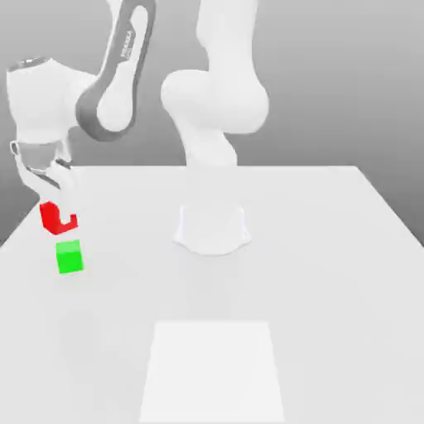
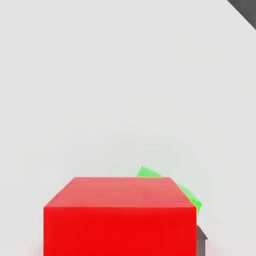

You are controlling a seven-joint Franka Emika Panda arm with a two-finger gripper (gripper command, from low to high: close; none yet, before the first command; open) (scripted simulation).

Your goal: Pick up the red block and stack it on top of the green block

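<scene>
From my hand camera the red block (image 2: 120,217) runs off the picture's edge and hides most of the green block (image 2: 192,200), leaving two slivers. In the exterior view my tool (image 1: 56,201) covers part of the red block (image 1: 55,219), and my arm (image 1: 124,58) is cut off by the upper edge.

Red block (image 1: 56,217) aloft just above green block (image 1: 69,257) on table

Between the closed jaws of the gripper (image 1: 56,209) sits the red block (image 1: 58,218), with the green block (image 1: 69,257) just below it on the table (image 1: 315,265), apart.
</scene>
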